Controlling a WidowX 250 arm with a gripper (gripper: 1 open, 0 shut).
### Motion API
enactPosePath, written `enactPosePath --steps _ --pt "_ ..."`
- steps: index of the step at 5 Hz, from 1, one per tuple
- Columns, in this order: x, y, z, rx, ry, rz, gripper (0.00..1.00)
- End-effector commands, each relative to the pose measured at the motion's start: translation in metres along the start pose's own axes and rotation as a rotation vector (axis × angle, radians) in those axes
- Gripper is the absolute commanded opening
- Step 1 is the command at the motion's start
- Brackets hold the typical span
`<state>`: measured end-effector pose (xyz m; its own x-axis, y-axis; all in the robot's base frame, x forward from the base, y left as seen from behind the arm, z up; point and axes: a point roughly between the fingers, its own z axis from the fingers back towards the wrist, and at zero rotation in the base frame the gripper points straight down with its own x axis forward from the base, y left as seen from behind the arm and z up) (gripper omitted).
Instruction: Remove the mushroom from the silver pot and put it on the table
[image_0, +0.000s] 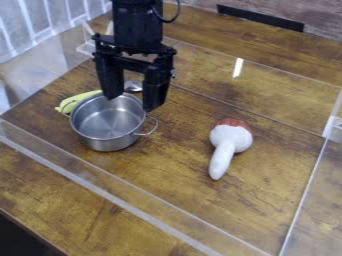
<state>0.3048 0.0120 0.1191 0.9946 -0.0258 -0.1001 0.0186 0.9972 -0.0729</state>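
Note:
The mushroom (227, 148), white-stemmed with a reddish-brown cap, lies on the table (174, 190) to the right of the silver pot (107, 122), apart from it. The pot's inside shows only bare steel. My black gripper (131, 97) points straight down over the pot's far rim. It is open, its two fingers spread wide with nothing between them. One fingertip (156, 101) hangs just right of the pot's rim and the other is over its left back edge.
A yellow-green curved banana-like toy (74, 100) lies just behind and left of the pot. A clear acrylic rim (134, 212) borders the work area at the front and right. Bare wood lies between the pot and the mushroom.

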Motion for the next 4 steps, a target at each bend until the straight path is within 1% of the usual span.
enactPosePath --steps 1,2,4 --pt "-0.004 0.006 0.013 0.002 -0.068 -0.031 1.00" --pt "0.002 0.009 0.013 0.010 -0.075 -0.041 1.00" --pt "0.007 0.012 0.012 0.021 -0.089 -0.007 1.00"
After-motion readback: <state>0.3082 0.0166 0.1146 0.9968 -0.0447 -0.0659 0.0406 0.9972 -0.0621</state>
